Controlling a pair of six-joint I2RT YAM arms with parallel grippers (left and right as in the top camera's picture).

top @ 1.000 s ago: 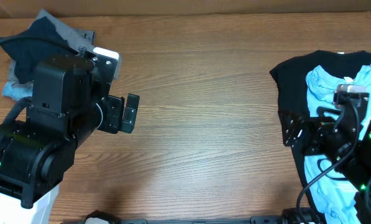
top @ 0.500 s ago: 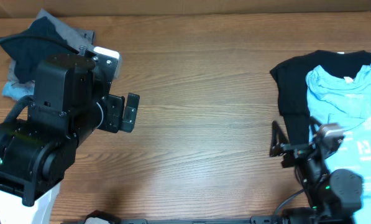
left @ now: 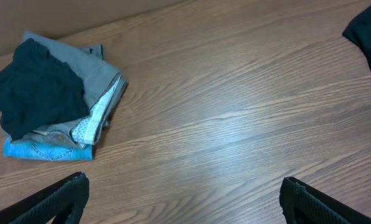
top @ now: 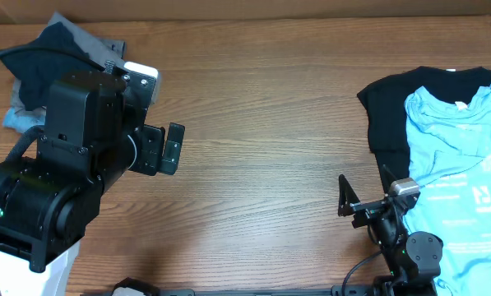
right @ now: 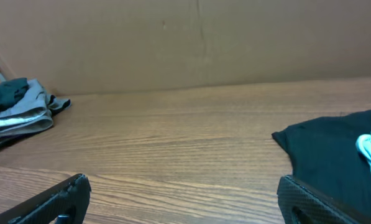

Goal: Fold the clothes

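Two grippers stand released, each with its jaws spread wide and nothing between them; the left gripper [top: 164,149] hangs over bare wood at the left side of the table [top: 261,99], its fingers pointing toward the middle; the right gripper [top: 364,197] sits low near the front edge on the right, just beside the spread shirts but apart from them, as far as the overhead view shows.

Just right of the right gripper lies a black T-shirt [top: 389,107], spread loosely and unfolded at the right edge of the table; a light blue T-shirt [top: 459,164] lies on top of it, crumpled at the collar, with white print [top: 479,193] on its chest; both run out of view at the right.

Well apart from these, behind the left arm in the far left corner, rests a pile of clothes [left: 54,102]; a dark garment [left: 39,93] lies bunched on top, grey cloth [left: 79,62] under it, and a blue layer [left: 42,149] at the bottom.

Beyond the table's far edge, the right wrist view shows a plain brown wall [right: 173,43].
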